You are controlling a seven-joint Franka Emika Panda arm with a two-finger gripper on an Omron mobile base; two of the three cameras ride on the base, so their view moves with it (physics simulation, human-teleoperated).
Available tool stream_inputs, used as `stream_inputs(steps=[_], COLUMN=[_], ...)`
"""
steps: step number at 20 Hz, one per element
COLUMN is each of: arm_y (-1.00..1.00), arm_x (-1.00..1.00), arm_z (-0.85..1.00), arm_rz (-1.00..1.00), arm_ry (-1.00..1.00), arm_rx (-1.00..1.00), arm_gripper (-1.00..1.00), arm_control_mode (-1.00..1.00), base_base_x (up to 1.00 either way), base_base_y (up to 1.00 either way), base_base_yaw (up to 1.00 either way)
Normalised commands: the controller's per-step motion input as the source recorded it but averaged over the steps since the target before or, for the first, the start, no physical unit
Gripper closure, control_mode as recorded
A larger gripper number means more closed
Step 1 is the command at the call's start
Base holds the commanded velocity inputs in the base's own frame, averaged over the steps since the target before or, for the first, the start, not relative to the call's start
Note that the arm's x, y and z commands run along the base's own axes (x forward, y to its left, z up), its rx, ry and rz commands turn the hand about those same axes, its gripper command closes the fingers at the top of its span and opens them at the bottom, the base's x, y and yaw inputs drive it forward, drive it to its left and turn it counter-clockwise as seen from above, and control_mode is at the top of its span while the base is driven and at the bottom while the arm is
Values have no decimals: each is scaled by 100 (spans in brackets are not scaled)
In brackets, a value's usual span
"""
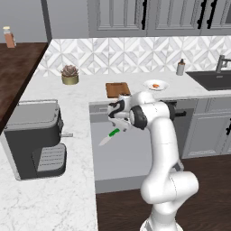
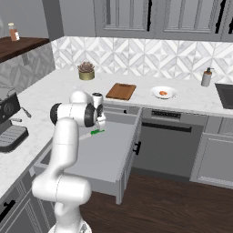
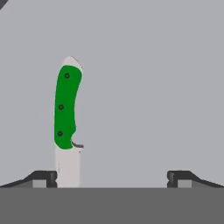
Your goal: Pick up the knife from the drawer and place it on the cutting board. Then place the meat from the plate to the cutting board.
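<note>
hand view had the knife [image 3: 66, 118] lying flat on the drawer [image 3: 153, 87] floor, green handle pointing away from the cam, blade running back toward the left fingertip [image 3: 43, 178]. the gripper [image 3: 112, 178] was spread wide w/ the knife between the tips; knife sat well off-centre, just by the left tip but in the gap.

relative to the drawer: in the left base view the gripper [image 1: 118, 121] hung over the open drawer [image 1: 135, 153] near its back, knife [image 1: 109, 136] just below it. in the right base view the knife [image 2: 93, 133] lay at the drawer's [image 2: 109, 154] rear left part, gripper [image 2: 99, 119] just above. cutting board [image 2: 121, 91] sat on the counter behind the drawer; plate [image 2: 163, 93] beside the board w/ the meat [image 2: 163, 93] on it.

step in hand, as i judged it: line up and grab the knife. to do it well, shift the hand sideways so the green handle sits midway between the tips, keeping the tips across the handle's width, then drop till the tips reach close to the floor, since the knife is thin & flat. grip the handle, not the blade; blade prob too slick. height above the floor was hard to read from these views, so descend slow. lift straight up to clear the drawer walls before swinging to the board.
</note>
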Motion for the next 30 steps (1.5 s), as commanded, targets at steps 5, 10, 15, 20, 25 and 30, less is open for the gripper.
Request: stream_inputs(steps=[5,10,15,20,25,30], arm_y=[0,0,14,21,18,5], arm_x=[12,23,43,31,28,19], arm_z=[-42,-11,-30,-40,-45,-33], arm_rz=[0,0,0,0,0,0], arm_ry=[0,-2,0,1,2,5], arm_rx=[-6,0,0,0,-1,-4], arm_gripper=[-100,-100,-100,-100,-100,-100], arm_control_mode=[-100,-100,-100,-100,-100,-100], base_base_x=[0,0,0,0,0,0], base_base_y=[0,0,0,0,0,0], base_base_yaw=[0,0,0,0,0,0])
